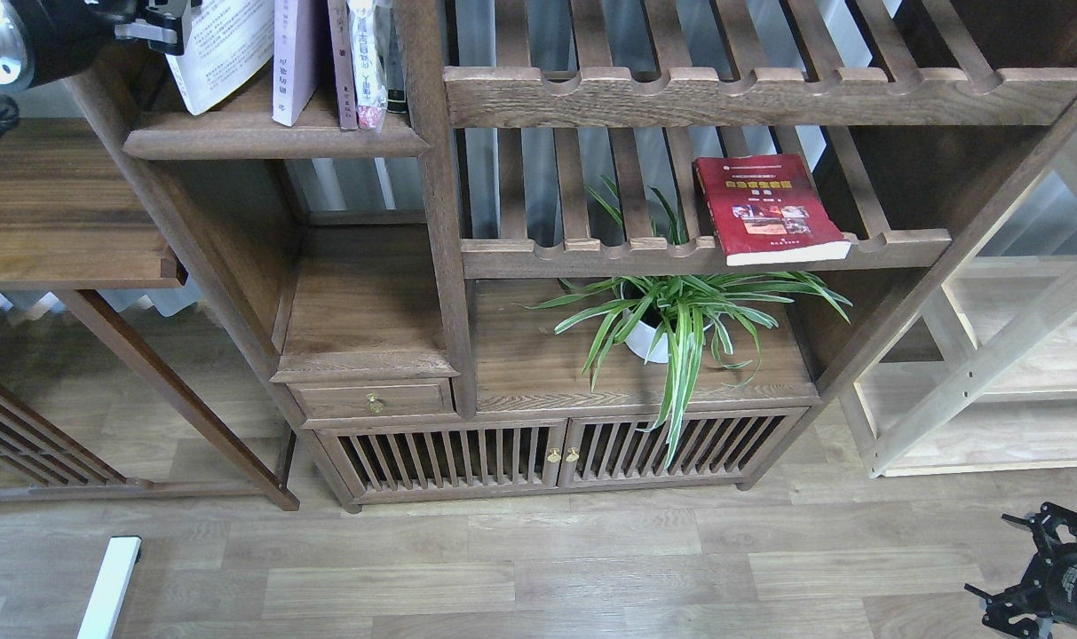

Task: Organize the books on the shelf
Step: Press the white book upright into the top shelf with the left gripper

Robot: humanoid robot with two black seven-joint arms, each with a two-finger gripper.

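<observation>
My left gripper (167, 22) is at the top left, shut on a white-faced book (223, 49) with printed text. It holds the book tilted over the left end of the dark-brown shelf (272, 140). A pale lavender book (294, 62) stands on the shelf just right of it, with two more thin books (360, 67) beside that. A red book (769, 209) with a gold title lies flat on a slatted rack at centre right. My right gripper (1049, 568) is low at the bottom right over the floor, too dark to read.
A potted spider plant (671, 319) stands on the cabinet top below the red book. Slatted racks (751, 93) fill the upper right. A pale light-wood unit (1017, 373) stands at the right, and a dark side table (59, 213) at the left.
</observation>
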